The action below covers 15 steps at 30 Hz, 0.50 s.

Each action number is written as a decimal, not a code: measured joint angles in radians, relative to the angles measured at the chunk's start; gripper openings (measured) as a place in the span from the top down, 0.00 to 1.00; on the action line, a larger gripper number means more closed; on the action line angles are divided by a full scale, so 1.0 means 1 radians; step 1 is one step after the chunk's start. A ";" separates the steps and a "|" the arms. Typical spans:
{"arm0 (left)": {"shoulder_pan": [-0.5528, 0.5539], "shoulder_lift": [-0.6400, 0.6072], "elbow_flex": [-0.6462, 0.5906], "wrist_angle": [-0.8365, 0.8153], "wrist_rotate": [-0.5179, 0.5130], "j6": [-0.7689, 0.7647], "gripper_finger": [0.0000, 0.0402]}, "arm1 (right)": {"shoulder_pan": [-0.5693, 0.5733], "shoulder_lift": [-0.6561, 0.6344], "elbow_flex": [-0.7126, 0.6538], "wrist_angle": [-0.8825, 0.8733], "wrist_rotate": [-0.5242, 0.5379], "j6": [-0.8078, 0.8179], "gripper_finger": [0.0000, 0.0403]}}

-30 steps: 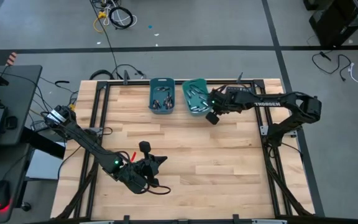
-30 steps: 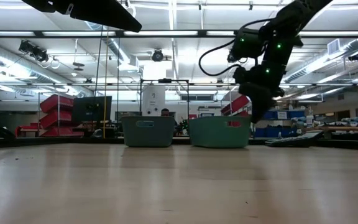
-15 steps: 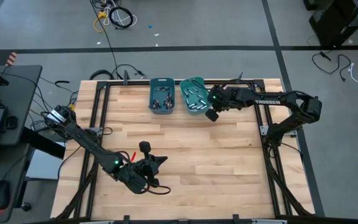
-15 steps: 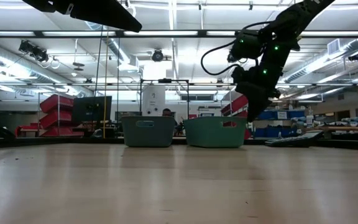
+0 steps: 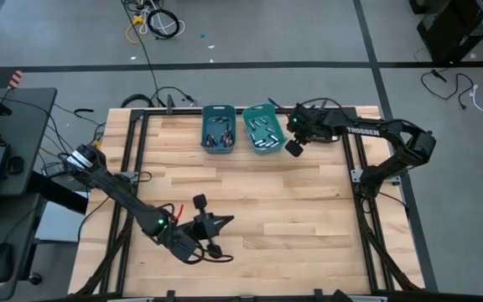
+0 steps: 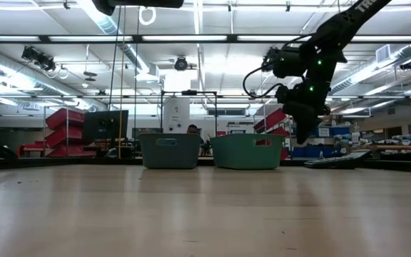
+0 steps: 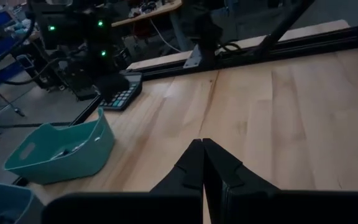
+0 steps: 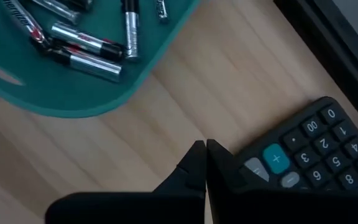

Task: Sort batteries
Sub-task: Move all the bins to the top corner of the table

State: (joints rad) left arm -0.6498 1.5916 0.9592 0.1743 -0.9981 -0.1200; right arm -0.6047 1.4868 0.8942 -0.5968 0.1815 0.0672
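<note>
Table [image 5: 309,201]: we see pale butcher-block wood, narrow glued strips with visible grain, framed by black metal rails.
Bins: we count two small teal plastic tubs with rounded corners and flared walls at the far edge of the table, side by side and nearly touching; left bin [image 5: 218,128] darker teal, right bin [image 5: 262,127] greener.
Batteries [image 8: 86,53]: slim cylinders, silvery metal with dark and red bands, lying loose and crisscrossed on the smooth floor of the right bin; we also see a small heap of cells in the left bin, too small there to tell apart.
Right gripper [image 5: 293,148]: hangs above the table just beside the right bin's outer wall, between bin and calculator; its two dark, tapered fingers are pressed tip to tip and we see nothing between them.
Calculator [image 8: 306,155]: flat black slab with rounded grey keys and one blue plus key, lying on the wood near the right gripper.
Left gripper [image 5: 212,225]: over the near part of the table, well apart from the bins; matte black wedge-shaped fingers meet at a point, holding nothing.
</note>
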 joint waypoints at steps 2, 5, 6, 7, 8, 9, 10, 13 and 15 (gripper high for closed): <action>0.000 0.023 0.000 0.042 0.000 0.009 1.00 | -0.006 0.000 0.000 0.017 -0.012 -0.016 1.00; 0.002 0.055 0.000 0.083 -0.001 0.013 1.00 | -0.008 0.000 0.000 0.055 -0.028 -0.032 1.00; 0.002 0.064 0.000 0.096 -0.008 0.014 1.00 | -0.008 0.000 0.000 0.065 -0.030 -0.041 1.00; 0.002 0.074 0.000 0.112 -0.018 0.014 1.00 | -0.008 0.000 0.000 0.075 -0.030 -0.046 1.00; 0.002 0.082 0.000 0.124 -0.031 0.014 1.00 | -0.008 0.000 0.000 0.086 -0.030 -0.049 1.00; 0.002 0.088 0.000 0.133 -0.038 0.014 1.00 | -0.008 0.000 0.000 0.095 -0.030 -0.053 1.00; 0.002 0.095 0.000 0.144 -0.042 0.015 1.00 | -0.008 0.000 0.000 0.101 -0.030 -0.062 1.00; 0.008 0.110 0.000 0.172 -0.048 0.015 1.00 | -0.012 0.000 0.000 0.117 -0.030 -0.071 1.00; 0.013 0.111 0.000 0.174 -0.048 0.015 1.00 | -0.016 0.000 0.000 0.123 -0.030 -0.074 1.00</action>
State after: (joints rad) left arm -0.6365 1.7027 0.9592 0.3484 -1.0463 -0.1055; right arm -0.6211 1.4868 0.8943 -0.4738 0.1516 -0.0067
